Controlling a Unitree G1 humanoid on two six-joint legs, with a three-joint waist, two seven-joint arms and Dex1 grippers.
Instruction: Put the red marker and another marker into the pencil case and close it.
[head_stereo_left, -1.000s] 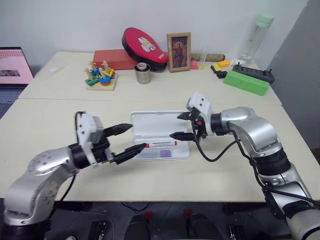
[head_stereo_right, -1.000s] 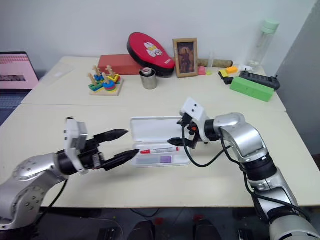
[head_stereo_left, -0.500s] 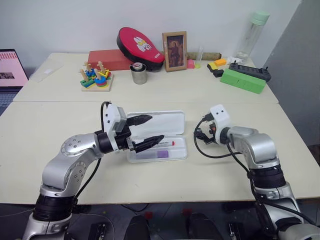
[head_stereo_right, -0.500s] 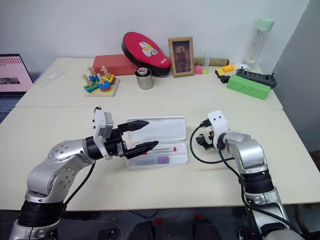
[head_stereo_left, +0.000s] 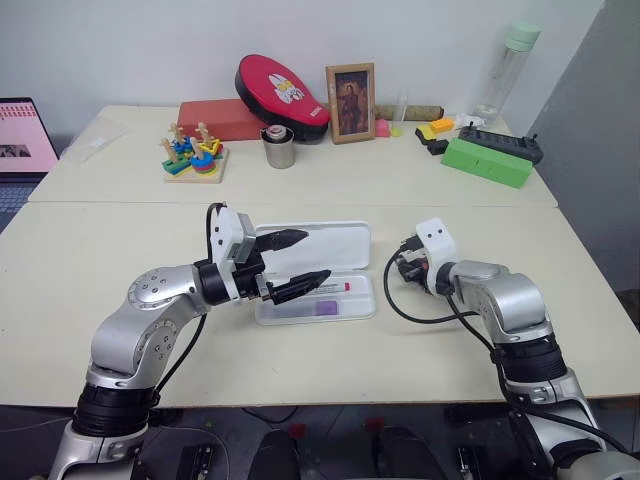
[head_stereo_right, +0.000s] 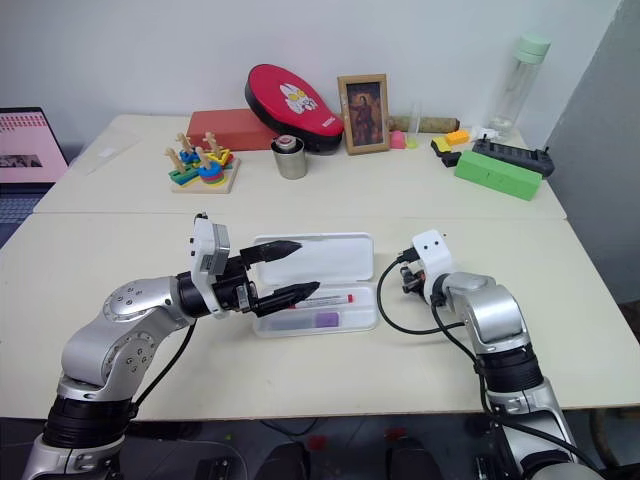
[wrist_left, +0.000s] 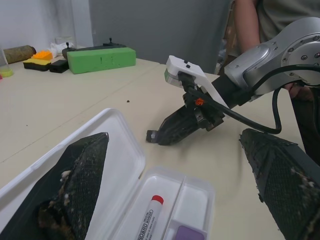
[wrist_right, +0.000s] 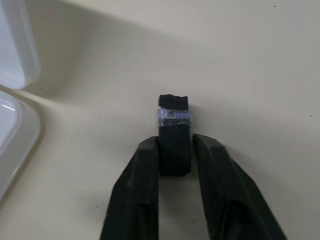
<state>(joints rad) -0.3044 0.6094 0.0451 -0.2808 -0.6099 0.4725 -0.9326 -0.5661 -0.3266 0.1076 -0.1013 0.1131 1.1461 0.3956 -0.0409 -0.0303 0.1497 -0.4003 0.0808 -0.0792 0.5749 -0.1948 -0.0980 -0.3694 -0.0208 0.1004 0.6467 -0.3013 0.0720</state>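
Note:
The pencil case (head_stereo_left: 362, 300) lies open mid-table, its lid (head_stereo_left: 335, 243) folded back flat. In its tray the red marker (head_stereo_left: 326, 288) lies lengthwise, and the pale purple block (head_stereo_left: 326, 308) lies in the compartment in front of it; both also show in the left wrist view, red marker (wrist_left: 148, 220) and purple block (wrist_left: 189, 233). My left gripper (head_stereo_left: 312, 256) hovers open over the case's left half, one finger above the lid and one above the tray. My right gripper (wrist_right: 175, 142) rests on the table to the right of the case, shut on a small black stub (wrist_right: 173, 112).
Along the back stand a stacking toy (head_stereo_left: 190, 152), a metal cup (head_stereo_left: 279, 147), a red oval case (head_stereo_left: 280, 90), a picture frame (head_stereo_left: 351, 89), a green block (head_stereo_left: 486, 160) and a bottle (head_stereo_left: 505, 70). A laptop (head_stereo_left: 25, 135) is far left. A person's arm (wrist_left: 246, 25) is beyond the table's right.
The right gripper left the case's right end, sank to the table beside it and shut on the black stub. The left gripper moved slightly right over the case. The camera shifted.

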